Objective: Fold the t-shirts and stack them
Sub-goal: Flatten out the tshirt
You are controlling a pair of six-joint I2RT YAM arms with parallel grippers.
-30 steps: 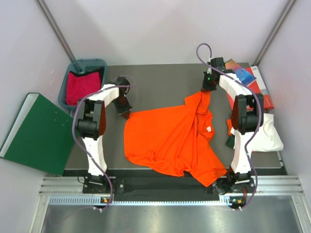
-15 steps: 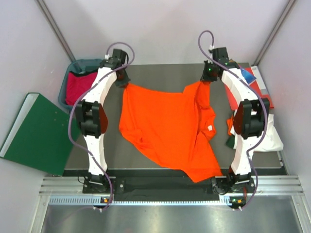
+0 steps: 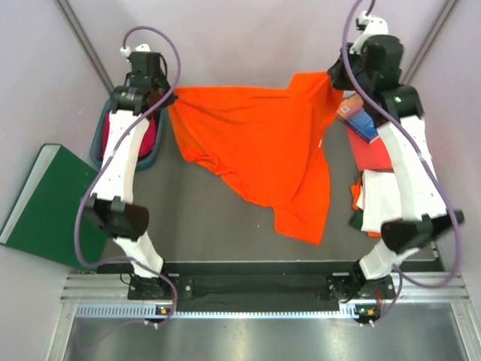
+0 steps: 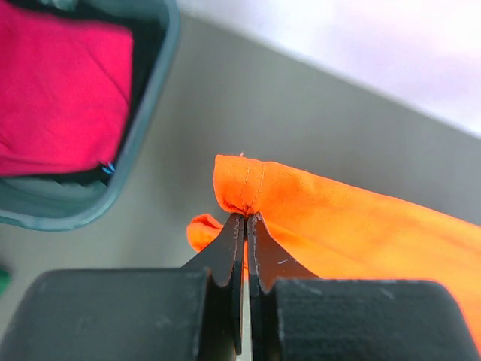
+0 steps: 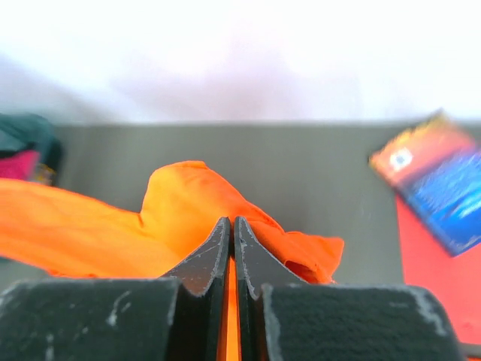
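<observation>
A bright orange t-shirt [image 3: 263, 143] hangs stretched in the air between both arms, its lower part draping down toward the table. My left gripper [image 3: 170, 99] is shut on its left hem corner [image 4: 244, 188]. My right gripper [image 3: 333, 75] is shut on the shirt's right upper edge [image 5: 188, 203]. A crimson red shirt [image 4: 60, 90] lies in the teal bin [image 3: 101, 150] at the back left. White, orange and dark green shirts [image 3: 376, 203] lie stacked at the right edge, partly behind my right arm.
A flat dark-green board [image 3: 45, 203] leans off the table's left side. Red and blue books [image 3: 364, 131] lie at the back right, under my right arm. Grey walls close in behind and on both sides.
Both arms have risen and swung toward the back, pulling the orange shirt off the table. It went from lying crumpled to hanging spread between the two grippers.
</observation>
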